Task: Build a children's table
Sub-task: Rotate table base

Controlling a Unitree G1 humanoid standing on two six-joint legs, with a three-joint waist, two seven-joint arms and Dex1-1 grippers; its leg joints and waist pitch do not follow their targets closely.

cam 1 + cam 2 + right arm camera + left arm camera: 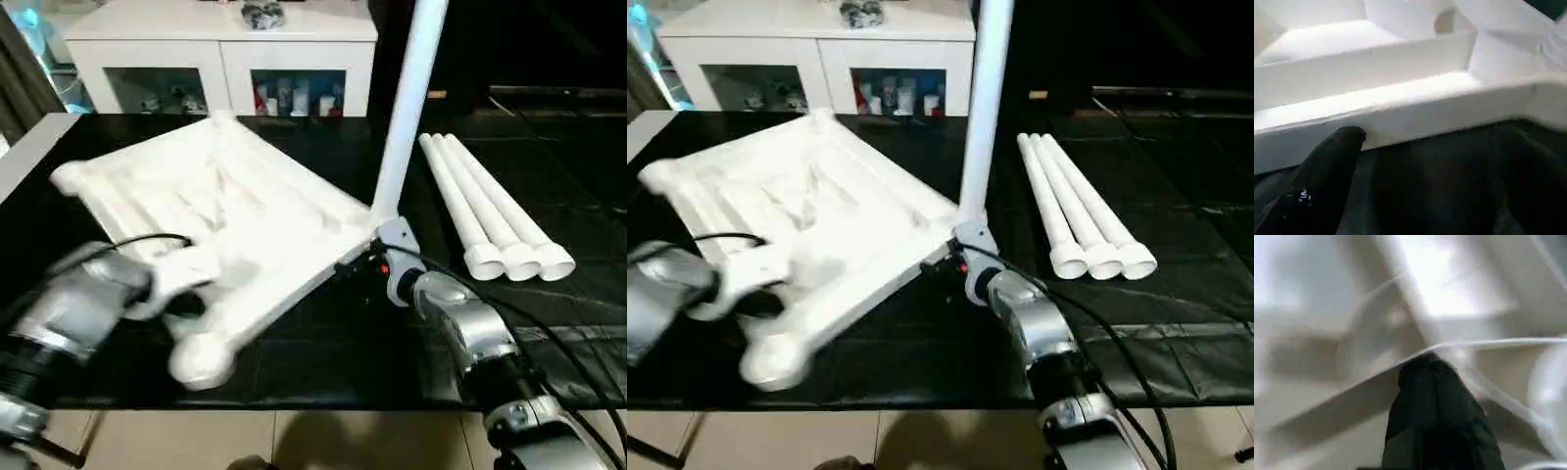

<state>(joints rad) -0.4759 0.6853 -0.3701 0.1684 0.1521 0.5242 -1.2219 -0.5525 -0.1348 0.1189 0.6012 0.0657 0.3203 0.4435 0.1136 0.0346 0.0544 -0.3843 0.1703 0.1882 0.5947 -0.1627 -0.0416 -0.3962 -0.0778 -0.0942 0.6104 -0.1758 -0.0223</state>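
Now L gripper [1432,369] pinched shut on tabletop [225,211] rib; R gripper [1425,147] wide, beside rim.

The rectangular plastic tabletop [230,220] is plain white, its upturned underside crossed by a pattern of raised ribs that shade to soft grey in the hollows. One long tapered tube leg [407,108] standing at its corner is the same white, as are the three tube legs [490,211] lying side by side. The worktop [549,313] beneath is covered in glossy black sheeting creased into squares. Both forearms are silver with black cables; a small red spot [384,269] shows at the right wrist. The left gripper's fingers [1432,421] are matt black. The cabinet [220,49] behind is white, with multicoloured items behind its glass doors. The floor [323,441] is beige tile.
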